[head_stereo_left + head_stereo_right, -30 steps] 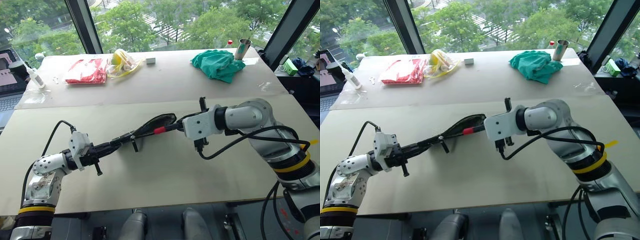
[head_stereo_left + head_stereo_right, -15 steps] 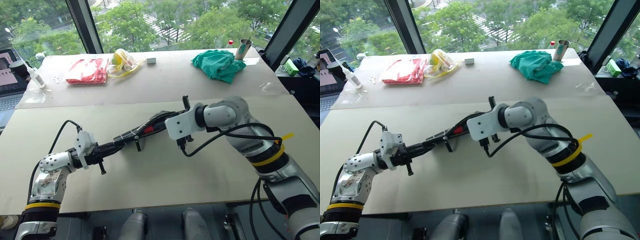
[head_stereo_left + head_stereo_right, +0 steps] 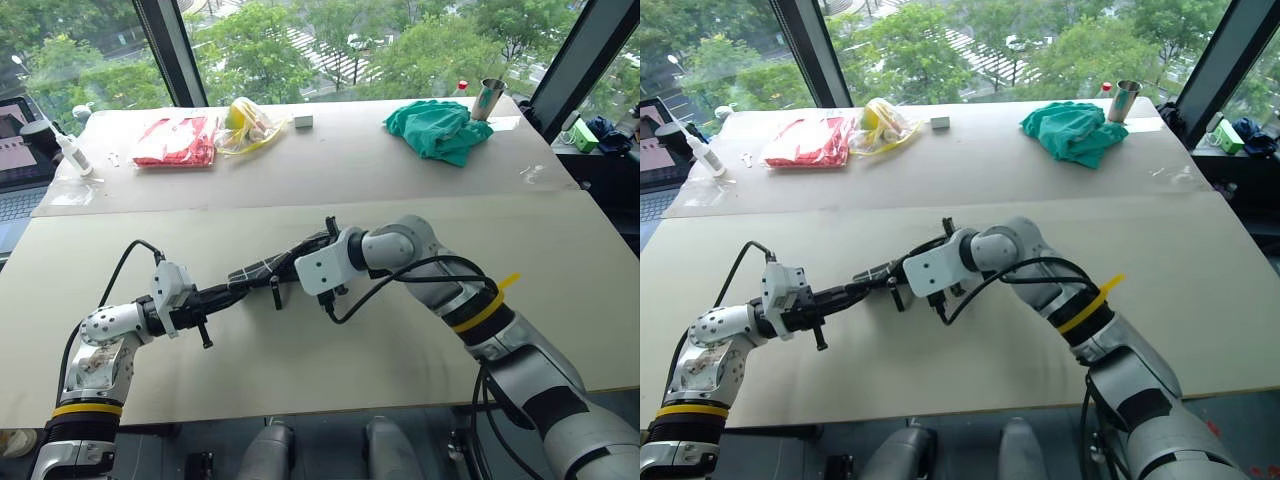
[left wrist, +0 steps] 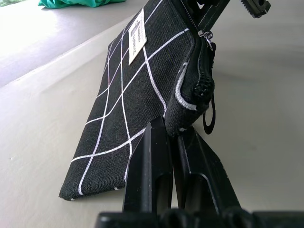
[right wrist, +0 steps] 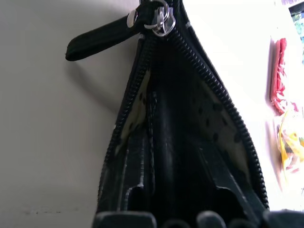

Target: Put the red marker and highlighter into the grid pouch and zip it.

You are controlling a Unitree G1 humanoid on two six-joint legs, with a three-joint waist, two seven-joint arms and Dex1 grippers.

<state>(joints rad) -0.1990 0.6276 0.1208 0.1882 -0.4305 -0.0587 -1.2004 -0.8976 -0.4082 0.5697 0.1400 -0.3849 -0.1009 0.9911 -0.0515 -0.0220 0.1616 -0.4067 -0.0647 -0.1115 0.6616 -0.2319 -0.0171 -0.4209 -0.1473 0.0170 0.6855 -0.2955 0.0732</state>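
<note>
At mid surface (image 3: pixel 420 400) my left end effector (image 4: pixel 172 142) is clamped on the grid pouch (image 4: pixel 137 95) corner, my right end effector (image 3: pixel 300 262) sits deep in its open mouth, fingers' spread unreadable; insertion step, next withdraw and pull the zipper (image 5: pixel 159 19).

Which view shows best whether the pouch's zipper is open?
The right wrist view: it looks straight into the gaping mouth of the grid pouch, with the zipper slider at its far end. The left wrist view shows the gridded side and one zipper end. In the eye views the right arm hides the opening.
</note>
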